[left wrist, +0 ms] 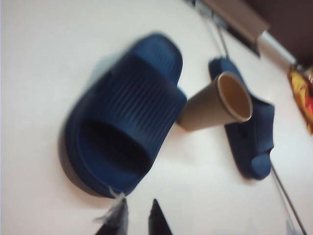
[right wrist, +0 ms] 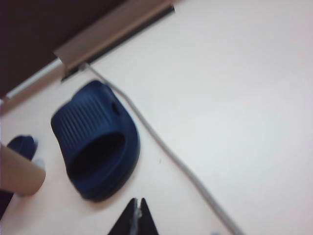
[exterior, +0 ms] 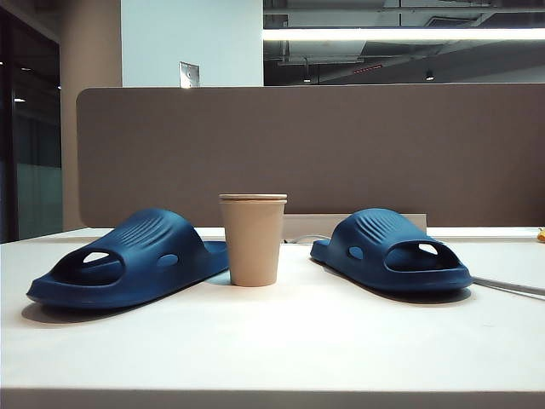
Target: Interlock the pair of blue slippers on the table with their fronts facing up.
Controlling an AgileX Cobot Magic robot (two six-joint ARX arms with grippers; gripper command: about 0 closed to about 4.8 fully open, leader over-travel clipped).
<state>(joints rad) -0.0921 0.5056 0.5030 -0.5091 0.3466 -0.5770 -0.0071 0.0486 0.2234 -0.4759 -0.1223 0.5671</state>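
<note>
Two dark blue slippers lie sole-down on the white table (exterior: pixel 281 341). In the exterior view the left slipper (exterior: pixel 128 256) and the right slipper (exterior: pixel 392 251) stand apart, with neither gripper in sight. In the left wrist view my left gripper (left wrist: pixel 137 203) hovers just short of the near slipper's (left wrist: pixel 127 117) open end, its fingers slightly apart and nothing between them. The other slipper (left wrist: pixel 254 132) lies beyond. In the right wrist view my right gripper (right wrist: pixel 138 200) is shut and empty, a short way from the right slipper (right wrist: pixel 95 142).
A tan paper cup (exterior: pixel 253 239) stands upright between the slippers, close to the left one. A grey cable (right wrist: pixel 166 156) runs across the table beside the right slipper. A grey-brown divider panel (exterior: pixel 341 153) closes the table's far edge.
</note>
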